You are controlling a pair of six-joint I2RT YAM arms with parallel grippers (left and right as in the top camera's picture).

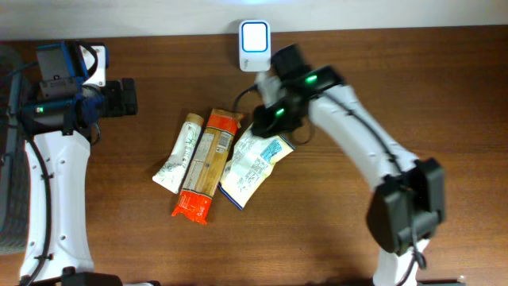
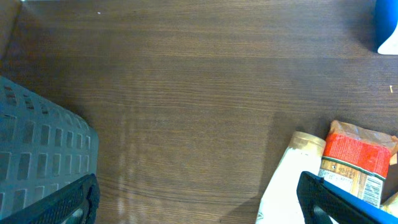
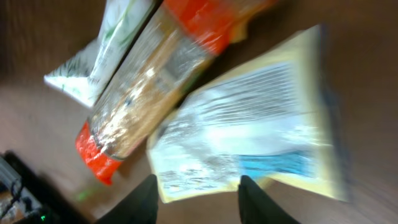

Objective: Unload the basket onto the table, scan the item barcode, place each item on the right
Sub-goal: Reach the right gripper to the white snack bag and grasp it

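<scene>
Three items lie side by side mid-table: a white and green pouch, an orange-ended clear pasta pack and a yellow-edged packet with blue print. The white scanner with its lit window stands at the back edge. My right gripper hovers over the packet's upper end. In the right wrist view the right gripper is open with nothing between its fingers, and the packet lies blurred just beyond the tips. A barcode can be made out on the pasta pack. My left gripper is wide open and empty.
A grey mesh basket stands at the far left edge, also showing in the left wrist view as the basket. That view also catches the pouch, the pasta pack and a corner of the scanner.
</scene>
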